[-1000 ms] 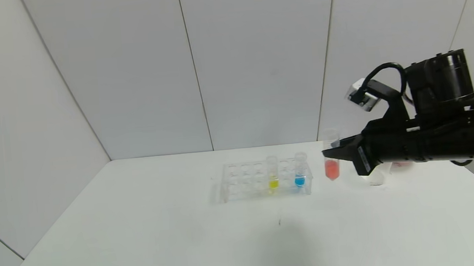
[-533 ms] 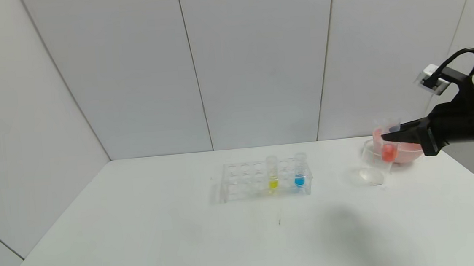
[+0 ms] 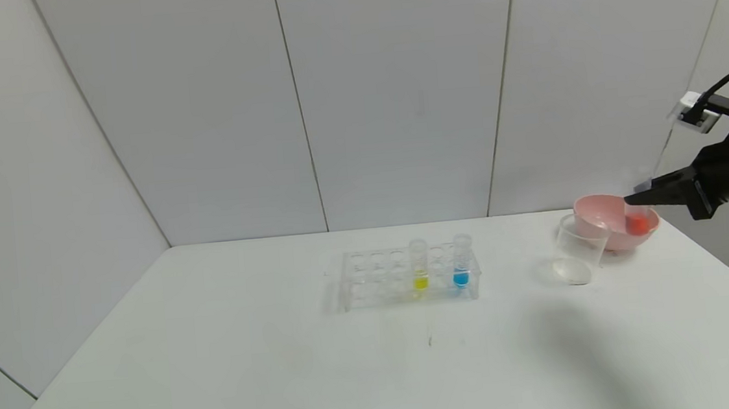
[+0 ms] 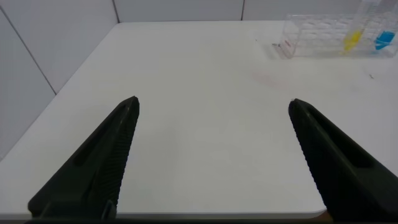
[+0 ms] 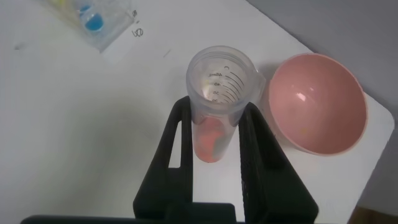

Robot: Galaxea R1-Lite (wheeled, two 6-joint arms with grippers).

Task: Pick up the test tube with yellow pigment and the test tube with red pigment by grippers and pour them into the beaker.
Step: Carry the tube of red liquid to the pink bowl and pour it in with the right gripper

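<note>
We see the right gripper (image 3: 638,198) reaching in from the table's right edge, arm roughly level, fingers pointing left & clamped on the test tube with red pigment (image 3: 636,223). In the head view the tube's red bottom sits in front of the pink bowl (image 3: 599,215); we can't tell if it hangs over the bowl or nearer us. In the right wrist view the fingers (image 5: 182,162) grip the tube (image 5: 211,138) on both sides, red liquid low inside, its open rim toward the camera. Past the tube in that view stands the beaker (image 5: 242,84), w/ the pink bowl (image 5: 318,102) just beside it.

The left gripper (image 4: 211,118) hovers over the near-left part of the table (image 4: 205,124), fingers spread wide, holding nothing.

On the table (image 3: 219,346), approx mid-way across, stands a clear rack (image 3: 377,278). The test tube with yellow pigment (image 3: 419,268) stands upright in it, & a tube w/ blue liquid (image 3: 461,263) stands two holes to the right. The beaker (image 3: 579,249) stands right of the rack, well apart from it, touching or nearly touching the bowl's left side.

The tabletop is plain white; behind it are pale grey wall panels (image 3: 394,91) w/ thin vertical seams.
</note>
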